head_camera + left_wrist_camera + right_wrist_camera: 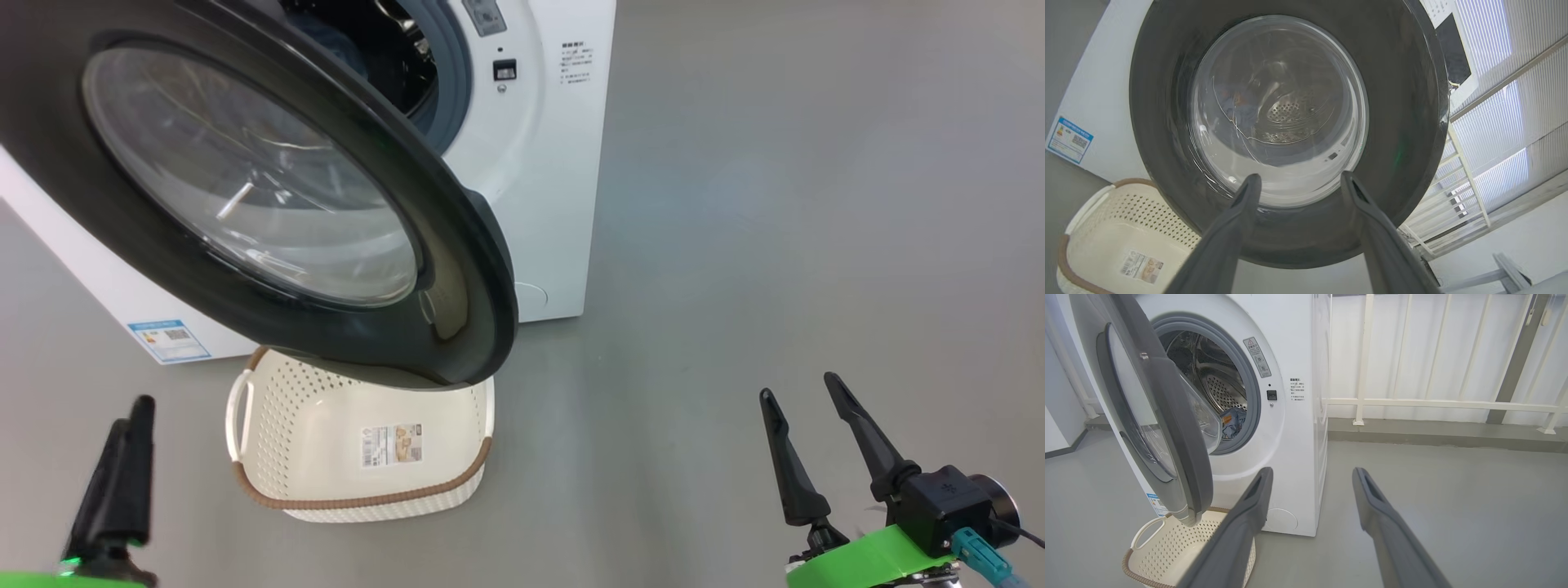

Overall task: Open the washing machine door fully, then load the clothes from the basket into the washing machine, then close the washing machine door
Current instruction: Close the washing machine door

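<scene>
Grey, smooth floor [775, 204] runs across the room, bare from 12 to 5 o'clock in the head view; in the right wrist view a white railing [1412, 403] lines the far wall from 12 to 3 o'clock. The washing machine [555, 163] stands on that floor at 11 o'clock in the head view, white, with a small blue sticker [169, 340] low on its front at 8 o'clock. The washing machine door [457, 269] is swung out on its hinge, its black rim and clear glass bowl [245, 180] covering the upper left and overlapping the far end of the basket. Behind it the steel drum [1216, 384] is open, and the clothes [1233, 421], a blue bundle, lie in the drum's lower part by the grey gasket [1251, 388]. The basket [359, 500] sits on the floor at 7 o'clock, close before the machine, showing a label sticker [391, 445] on its bottom. The left gripper [133, 411] hangs at 8 o'clock, fingers parted and holding nothing in its wrist view, aimed at the door glass. The right gripper [798, 385] at 4 o'clock is released too, well apart from the basket.
</scene>
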You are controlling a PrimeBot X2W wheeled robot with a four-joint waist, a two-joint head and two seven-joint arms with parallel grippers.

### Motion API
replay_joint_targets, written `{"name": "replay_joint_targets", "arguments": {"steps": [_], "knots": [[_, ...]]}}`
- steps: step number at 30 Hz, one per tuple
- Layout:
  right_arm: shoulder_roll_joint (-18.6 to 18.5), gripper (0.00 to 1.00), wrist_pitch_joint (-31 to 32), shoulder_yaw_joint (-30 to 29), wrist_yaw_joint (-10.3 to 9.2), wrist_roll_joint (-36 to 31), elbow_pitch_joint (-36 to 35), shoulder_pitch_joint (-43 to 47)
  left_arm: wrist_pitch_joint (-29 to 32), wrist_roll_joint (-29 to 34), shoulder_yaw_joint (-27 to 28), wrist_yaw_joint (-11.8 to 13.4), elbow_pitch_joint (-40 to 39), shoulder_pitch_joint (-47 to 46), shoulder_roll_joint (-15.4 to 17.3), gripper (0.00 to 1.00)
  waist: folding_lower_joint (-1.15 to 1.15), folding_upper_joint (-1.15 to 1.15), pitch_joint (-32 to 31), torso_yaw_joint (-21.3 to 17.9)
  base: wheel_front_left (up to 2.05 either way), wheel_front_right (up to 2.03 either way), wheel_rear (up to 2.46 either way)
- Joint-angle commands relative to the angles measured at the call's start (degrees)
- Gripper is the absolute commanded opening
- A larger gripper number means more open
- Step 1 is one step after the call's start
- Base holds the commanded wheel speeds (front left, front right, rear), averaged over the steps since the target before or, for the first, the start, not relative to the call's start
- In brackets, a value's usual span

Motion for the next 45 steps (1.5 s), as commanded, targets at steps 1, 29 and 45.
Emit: {"name": "replay_joint_targets", "arguments": {"steps": [1, 29, 45], "knots": [[-0.1, 1.00, 0.1, 1.3, 0.09, -0.6, -1.7, 0.3, -3.1, 6.4, 0.3, -0.6, -3.3, 0.2, 2.1, 1.00, 0.00, 0.00, -0.6, 0.3, 0.00, 0.00, 0.00], [-0.1, 1.00, 2.9, 0.7, 0.09, -1.6, -3.5, 5.3, -20.6, 50.7, -10.4, 7.8, 2.0, 8.5, 6.9, 1.00, 0.00, 0.00, -5.1, 0.7, 0.00, 0.00, 0.00], [-0.1, 1.00, 3.0, 0.3, 0.09, -1.6, -3.8, 5.6, -21.0, 50.5, -11.2, 8.7, 2.7, 8.5, 6.5, 1.00, 0.00, 0.00, -5.5, 0.5, 0.00, 0.00, 0.00]]}}
